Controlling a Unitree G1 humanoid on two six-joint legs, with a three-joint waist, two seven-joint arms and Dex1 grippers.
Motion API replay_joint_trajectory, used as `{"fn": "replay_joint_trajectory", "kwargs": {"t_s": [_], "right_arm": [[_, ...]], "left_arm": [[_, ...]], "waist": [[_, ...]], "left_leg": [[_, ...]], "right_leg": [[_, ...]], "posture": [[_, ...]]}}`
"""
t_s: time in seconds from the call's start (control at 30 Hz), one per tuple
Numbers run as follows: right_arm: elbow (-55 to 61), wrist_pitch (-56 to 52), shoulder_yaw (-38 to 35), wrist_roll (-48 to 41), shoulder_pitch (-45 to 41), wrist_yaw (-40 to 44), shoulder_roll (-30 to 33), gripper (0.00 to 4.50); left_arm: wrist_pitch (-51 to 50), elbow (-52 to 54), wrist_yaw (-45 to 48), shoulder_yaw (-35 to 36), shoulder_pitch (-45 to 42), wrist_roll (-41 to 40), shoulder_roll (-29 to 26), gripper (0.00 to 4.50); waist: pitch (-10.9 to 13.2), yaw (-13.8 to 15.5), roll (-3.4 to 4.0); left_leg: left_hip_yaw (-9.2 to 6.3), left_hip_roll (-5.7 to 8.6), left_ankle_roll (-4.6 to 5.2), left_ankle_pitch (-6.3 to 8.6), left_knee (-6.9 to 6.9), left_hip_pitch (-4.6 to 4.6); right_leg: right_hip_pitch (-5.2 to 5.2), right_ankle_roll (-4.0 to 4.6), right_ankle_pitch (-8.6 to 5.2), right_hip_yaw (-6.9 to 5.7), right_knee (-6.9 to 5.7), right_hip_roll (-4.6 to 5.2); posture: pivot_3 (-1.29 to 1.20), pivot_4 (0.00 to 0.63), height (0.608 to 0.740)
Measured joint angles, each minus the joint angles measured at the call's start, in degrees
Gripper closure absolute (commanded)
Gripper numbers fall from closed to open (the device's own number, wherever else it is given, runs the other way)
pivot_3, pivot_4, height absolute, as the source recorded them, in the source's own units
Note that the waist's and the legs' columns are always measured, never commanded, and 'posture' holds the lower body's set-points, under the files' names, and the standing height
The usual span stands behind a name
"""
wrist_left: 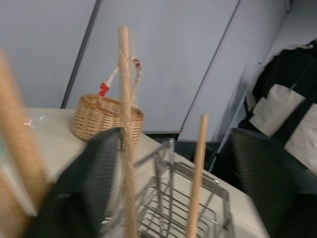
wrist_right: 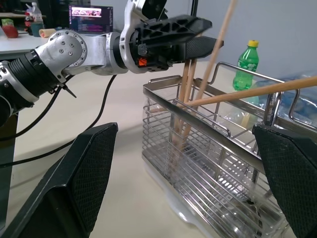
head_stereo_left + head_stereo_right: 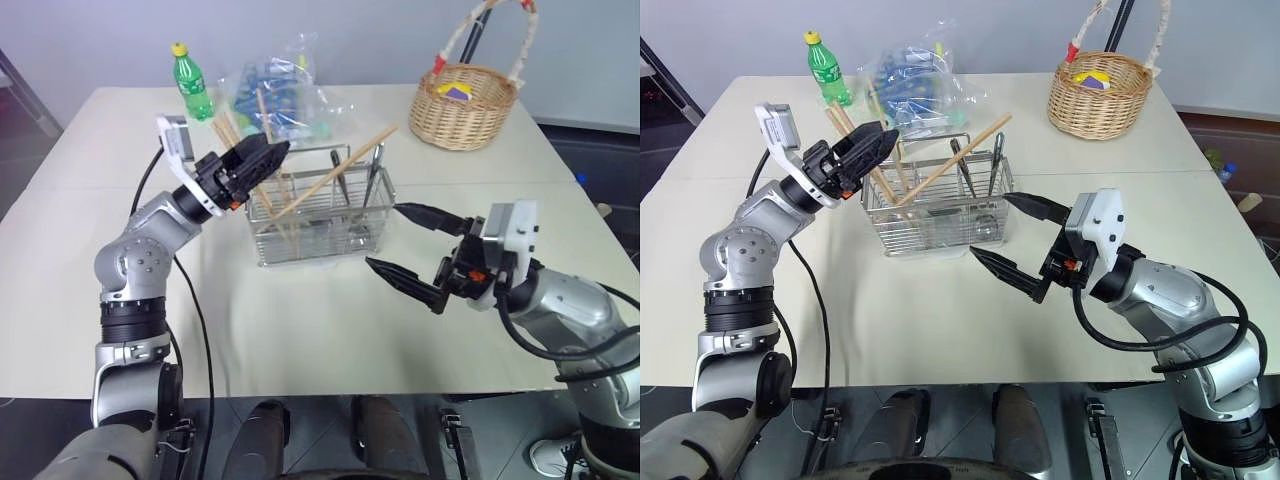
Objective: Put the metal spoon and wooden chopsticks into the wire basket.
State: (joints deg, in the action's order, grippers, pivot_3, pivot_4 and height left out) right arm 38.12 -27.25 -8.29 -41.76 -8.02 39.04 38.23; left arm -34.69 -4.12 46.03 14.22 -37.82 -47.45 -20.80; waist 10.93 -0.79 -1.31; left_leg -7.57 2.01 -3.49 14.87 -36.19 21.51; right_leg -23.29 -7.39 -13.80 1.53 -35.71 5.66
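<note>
The basket (image 3: pixel 320 225) is bright, shiny metal wire. The chopsticks (image 3: pixel 325 180) standing in it are plain matt wood, smooth and pale brown. The surface (image 3: pixel 300 330) looks like a hard cream table top, smooth with a straight seam. Both hands, left (image 3: pixel 262 158) and right (image 3: pixel 408 245), have matt black fingers with a fine textured grip face, on glossy grey metal arms. The wicker basket (image 3: pixel 465 105) is rough woven cane. The bottle (image 3: pixel 192 85) is glossy green plastic; the bag (image 3: pixel 275 90) behind seems to be clear, crinkled plastic film.
</note>
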Motion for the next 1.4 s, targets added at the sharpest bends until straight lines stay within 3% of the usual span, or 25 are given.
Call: {"fn": "replay_joint_trajectory", "kwargs": {"t_s": [0.2, 0.5, 0.73, 0.9, 1.27, 1.4], "right_arm": [[-0.02, 0.01, 0.02, 0.01, -0.02, -0.02, -0.01, 0.00], [-0.22, 0.05, 0.08, 0.06, -0.04, 0.43, 0.00, 0.00], [-2.82, 0.88, 0.06, 1.18, -0.21, 1.59, 0.00, 0.00], [-6.21, 3.44, -0.11, 4.60, -1.51, 0.23, -1.52, 0.00], [-16.53, 11.76, -0.41, 15.47, -1.84, -3.76, -4.63, 0.00], [-21.71, 15.65, -1.18, 20.39, -1.00, -7.30, -7.12, 0.00]], "left_arm": [[-0.32, -0.01, -0.71, 0.96, -0.98, -1.22, -0.37, 0.04], [-5.23, 3.34, -4.09, 6.79, -5.36, -10.00, -4.17, 0.04], [-6.01, 3.76, -6.97, 8.56, -9.94, -10.33, -11.58, 0.04], [-3.23, 2.69, -10.56, 9.98, -9.63, -5.42, -16.50, 0.04], [4.43, -0.81, -20.24, 14.69, 6.34, 8.31, -19.71, 0.04], [8.79, 1.87, -24.26, 14.10, 18.08, 14.02, -13.95, 0.04]], "waist": [[0.00, 0.04, 0.00], [0.00, -0.06, 0.00], [0.02, -0.18, -0.01], [0.03, -0.20, 0.02], [0.03, -0.02, 0.02], [-0.01, 0.03, 0.09]], "left_leg": [[0.00, 0.00, 0.00, 0.00, 0.00, 0.01], [0.00, 0.00, 0.00, 0.00, 0.03, 0.01], [0.01, 0.00, 0.00, 0.00, 0.07, 0.00], [0.01, -0.01, 0.00, 0.00, 0.08, -0.01], [0.01, -0.01, -0.01, 0.00, 0.13, 0.03], [0.03, -0.01, -0.01, 0.00, 0.20, -0.02]], "right_leg": [[0.00, 0.00, 0.00, 0.00, 0.02, 0.00], [0.00, 0.00, 0.00, 0.00, 0.05, 0.00], [0.00, -0.01, 0.00, 0.00, 0.08, -0.01], [0.00, 0.00, 0.00, 0.00, 0.10, -0.02], [-0.02, 0.00, 0.01, 0.00, 0.20, -0.01], [0.03, 0.00, 0.01, 0.03, 0.28, 0.01]], "posture": [[0.00, 0.150, 0.740], [0.00, 0.150, 0.740], [0.00, 0.150, 0.740], [0.00, 0.150, 0.740], [0.00, 0.150, 0.740], [0.00, 0.150, 0.740]]}}
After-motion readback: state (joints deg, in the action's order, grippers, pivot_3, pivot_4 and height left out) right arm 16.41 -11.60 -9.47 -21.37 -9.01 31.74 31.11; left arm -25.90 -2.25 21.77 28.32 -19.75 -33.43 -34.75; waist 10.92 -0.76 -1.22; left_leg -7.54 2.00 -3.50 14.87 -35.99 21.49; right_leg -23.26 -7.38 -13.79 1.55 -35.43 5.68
